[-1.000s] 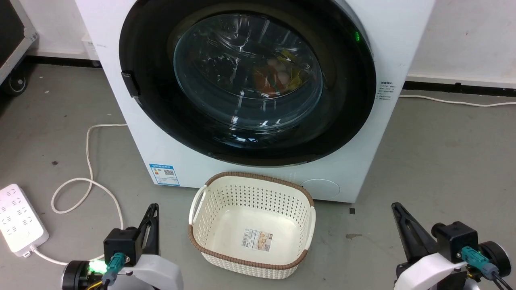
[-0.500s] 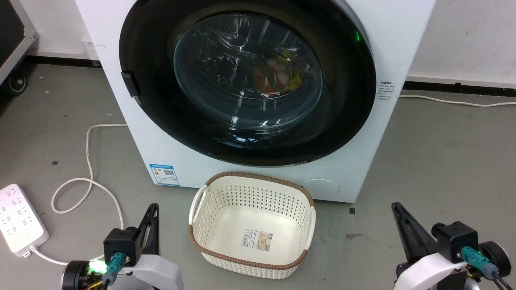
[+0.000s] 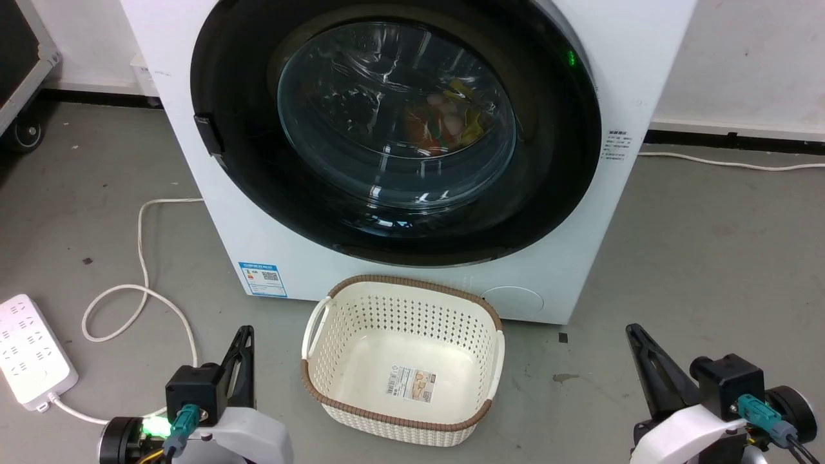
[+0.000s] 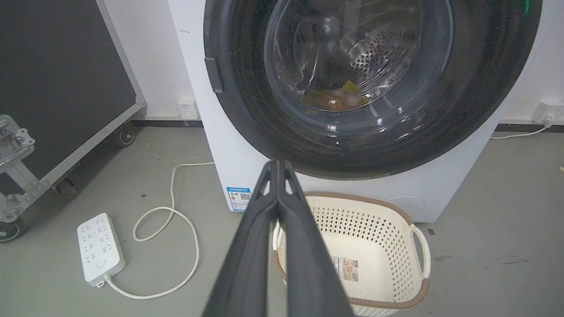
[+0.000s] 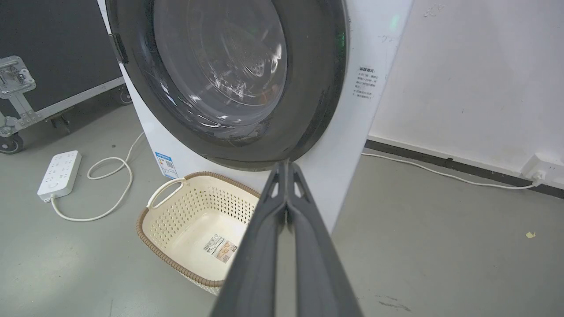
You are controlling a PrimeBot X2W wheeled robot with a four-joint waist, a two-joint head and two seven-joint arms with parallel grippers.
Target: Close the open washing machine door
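Observation:
The washing machine door [image 3: 557, 161], a wide glossy black rim around bulging clear glass, lies flat against the front of the white washing machine [image 3: 258, 238]. Coloured laundry [image 3: 445, 122] shows through the glass inside the steel drum. A green light glows at the rim's upper right. My left gripper [image 3: 244, 335] is shut and low at the lower left, well short of the machine. My right gripper [image 3: 633, 330] is shut at the lower right, also apart from it. In the left wrist view the shut left gripper [image 4: 277, 164] points at the door [image 4: 238, 101]. In the right wrist view the shut right gripper [image 5: 286, 165] points at the door's lower edge [image 5: 313, 88].
A cream perforated basket [image 3: 412, 282] with a brown rim stands on the grey floor just before the machine, between my grippers. A white power strip [image 3: 29, 351] and its looped cable [image 3: 142, 258] lie to the left. A black wheeled case [image 4: 57, 88] stands further left.

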